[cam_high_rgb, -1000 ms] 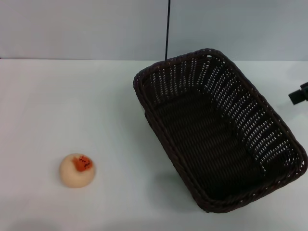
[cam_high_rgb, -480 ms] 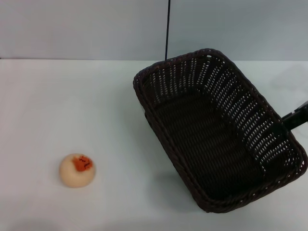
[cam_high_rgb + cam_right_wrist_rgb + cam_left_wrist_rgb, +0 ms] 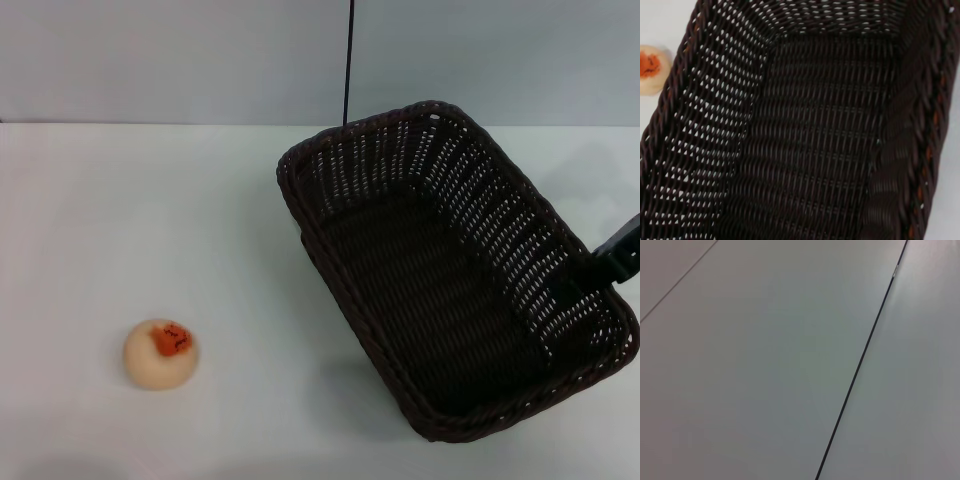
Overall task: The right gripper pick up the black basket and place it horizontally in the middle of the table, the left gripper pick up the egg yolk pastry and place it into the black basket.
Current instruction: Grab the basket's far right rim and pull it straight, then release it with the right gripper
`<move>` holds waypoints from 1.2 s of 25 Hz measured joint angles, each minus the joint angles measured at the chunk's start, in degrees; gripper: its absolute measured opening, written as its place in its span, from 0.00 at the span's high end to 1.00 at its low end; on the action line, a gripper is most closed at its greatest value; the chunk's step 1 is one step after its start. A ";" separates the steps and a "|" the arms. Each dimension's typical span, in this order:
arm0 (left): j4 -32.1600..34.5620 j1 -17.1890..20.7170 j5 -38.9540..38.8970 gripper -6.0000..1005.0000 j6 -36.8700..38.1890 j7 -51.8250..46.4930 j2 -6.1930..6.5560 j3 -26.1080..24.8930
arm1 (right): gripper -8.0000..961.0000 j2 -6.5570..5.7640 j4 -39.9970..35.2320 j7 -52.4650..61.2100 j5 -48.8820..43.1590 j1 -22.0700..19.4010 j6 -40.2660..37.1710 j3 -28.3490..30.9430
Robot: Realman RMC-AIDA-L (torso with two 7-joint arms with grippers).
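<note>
1. the black basket (image 3: 455, 275) sits askew on the right side of the white counter (image 3: 150, 220).
2. the right gripper (image 3: 615, 255) reaches the basket's right rim — fingers' state cannot be told.
3. the egg yolk pastry (image 3: 161, 353) lies well apart, front left — untouched.

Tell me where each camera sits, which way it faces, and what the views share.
Head view: looks forward and down at the table; only the right gripper shows, at the black basket.
Left wrist view: faces a plain pale surface crossed by a thin dark line; no robot parts.
Right wrist view: looks into the basket; no fingers visible.
Head and right wrist views share basket and egg yolk pastry.
</note>
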 joint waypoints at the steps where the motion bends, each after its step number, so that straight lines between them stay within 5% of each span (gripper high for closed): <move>1: -0.10 0.00 0.00 0.41 -0.02 0.00 0.01 0.00 | 0.46 0.04 0.11 -0.24 0.00 0.00 0.05 -0.01; 9: -0.35 -0.55 0.00 0.42 -0.31 0.00 0.02 0.04 | 0.63 -0.66 0.30 -1.43 0.47 -0.37 0.08 0.85; 11: -0.37 -0.61 0.00 0.42 -0.44 0.00 0.01 0.07 | 0.78 -0.80 0.36 -1.67 0.66 -0.41 -0.06 1.16; 16: -0.58 -0.98 0.00 0.43 -1.08 0.00 -0.03 0.09 | 0.78 -1.27 0.05 -4.57 3.01 -0.58 -2.02 7.60; 19: -0.99 -1.09 0.00 0.43 -1.22 0.00 -0.04 0.09 | 0.78 -2.90 0.67 -6.42 7.78 -1.12 -4.20 12.19; 30: -1.22 -1.49 -0.22 0.44 -1.27 -0.24 -0.07 0.09 | 0.79 -6.48 0.80 -9.48 19.25 -2.67 -6.09 13.36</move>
